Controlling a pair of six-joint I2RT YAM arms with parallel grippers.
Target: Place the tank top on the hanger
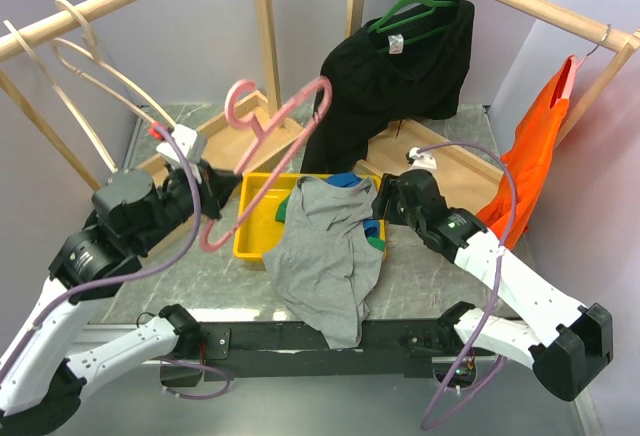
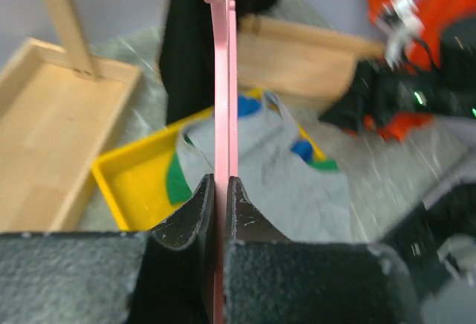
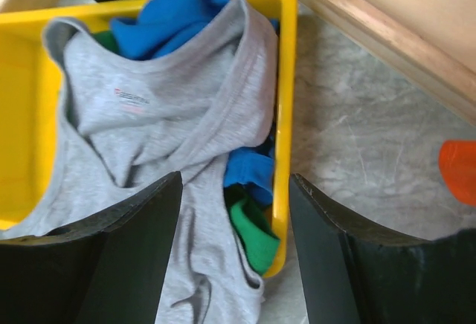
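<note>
Over tray (image 1: 255, 221), limp grey tank top (image 1: 325, 256) — thin looping hanger (image 2: 225, 79)

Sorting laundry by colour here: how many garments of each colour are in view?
Grey tank top: 1
Black garment: 1
Orange tank top: 1
Blue garment: 1
Green garment: 1
Total: 5

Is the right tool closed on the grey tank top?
No, the right tool is open, its two fingers wide apart over the tank top, which lies draped across the yellow bin.
</note>
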